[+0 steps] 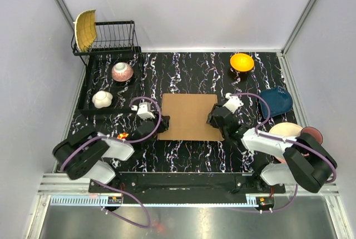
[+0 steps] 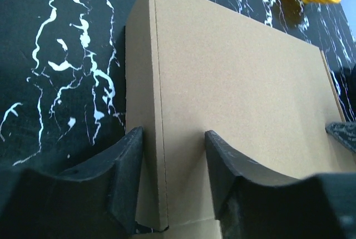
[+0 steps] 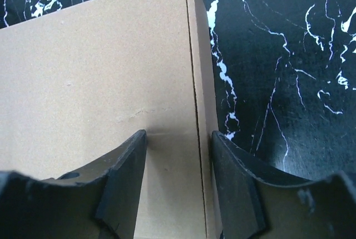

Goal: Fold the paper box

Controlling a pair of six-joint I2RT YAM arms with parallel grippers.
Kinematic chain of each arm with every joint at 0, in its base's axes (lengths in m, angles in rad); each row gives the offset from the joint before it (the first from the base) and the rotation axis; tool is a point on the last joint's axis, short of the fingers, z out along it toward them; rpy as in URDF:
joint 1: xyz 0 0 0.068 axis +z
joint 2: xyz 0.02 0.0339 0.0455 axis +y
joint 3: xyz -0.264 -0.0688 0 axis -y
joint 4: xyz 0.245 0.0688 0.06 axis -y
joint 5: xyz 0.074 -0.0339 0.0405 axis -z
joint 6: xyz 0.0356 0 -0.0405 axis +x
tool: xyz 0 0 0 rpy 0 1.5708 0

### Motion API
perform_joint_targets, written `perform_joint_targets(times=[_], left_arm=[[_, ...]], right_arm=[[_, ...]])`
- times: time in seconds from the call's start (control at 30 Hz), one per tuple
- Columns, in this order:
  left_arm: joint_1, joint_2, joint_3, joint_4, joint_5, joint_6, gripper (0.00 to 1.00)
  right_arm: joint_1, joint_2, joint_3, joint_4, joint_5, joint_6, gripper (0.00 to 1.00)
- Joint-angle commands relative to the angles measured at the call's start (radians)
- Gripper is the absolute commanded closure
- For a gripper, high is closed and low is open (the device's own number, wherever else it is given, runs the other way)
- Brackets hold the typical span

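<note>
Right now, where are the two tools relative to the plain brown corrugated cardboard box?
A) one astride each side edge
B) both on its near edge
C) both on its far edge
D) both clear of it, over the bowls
A: the left tool has a finger on either side of the left side edge of the plain brown corrugated cardboard box, and the right tool stands the same way over its right side edge.

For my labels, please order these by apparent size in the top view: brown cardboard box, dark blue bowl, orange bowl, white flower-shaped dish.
1. brown cardboard box, by far the largest.
2. dark blue bowl.
3. orange bowl and white flower-shaped dish look nearly alike, so I leave them unranked.
</note>
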Motion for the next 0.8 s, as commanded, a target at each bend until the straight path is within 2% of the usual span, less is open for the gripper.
perform_joint_targets(times=[0.0, 0.03, 0.13, 0.27, 0.43, 0.5, 0.53, 0.57, 0.6, 0.7, 0.77], left_arm=[[-0.036, -0.179, -0.002, -0.188, 0.262, -0.042, 0.45], [-0.034, -0.218, 0.004, -0.272, 0.25, -0.032, 0.36], [-0.029, -0.392, 0.038, -0.436, 0.18, 0.005, 0.26], [0.0, -0.597, 0.088, -0.589, 0.118, 0.048, 0.23], [0.026, -0.679, 0.079, -0.724, 0.045, 0.007, 0.23], [0.047, -0.661, 0.055, -0.75, 0.031, -0.051, 0.26], [0.058, -0.652, 0.042, -0.745, 0.041, -0.07, 0.33], [0.084, -0.635, 0.004, -0.726, 0.078, -0.099, 0.42], [0.096, -0.627, -0.014, -0.704, 0.095, -0.117, 0.6], [0.152, -0.599, -0.088, -0.577, 0.175, -0.177, 0.79], [0.191, -0.567, -0.108, -0.54, 0.225, -0.199, 0.83]], right_arm=[[0.029, -0.065, 0.017, -0.2, -0.196, 0.048, 0.36], [0.026, -0.118, 0.029, -0.243, -0.187, 0.047, 0.29], [0.019, -0.227, 0.07, -0.365, -0.135, 0.039, 0.19], [-0.017, -0.367, 0.099, -0.475, -0.104, 0.018, 0.14], [-0.076, -0.554, 0.07, -0.535, -0.082, -0.007, 0.14], [-0.146, -0.577, 0.023, -0.54, -0.15, 0.007, 0.28], [-0.171, -0.584, 0.003, -0.538, -0.18, 0.019, 0.41], [-0.192, -0.585, -0.017, -0.528, -0.205, 0.033, 0.55], [-0.207, -0.587, -0.058, -0.518, -0.248, 0.06, 0.81], [-0.218, -0.588, -0.124, -0.46, -0.302, 0.114, 1.0], [-0.218, -0.559, -0.152, -0.407, -0.323, 0.13, 1.0]])
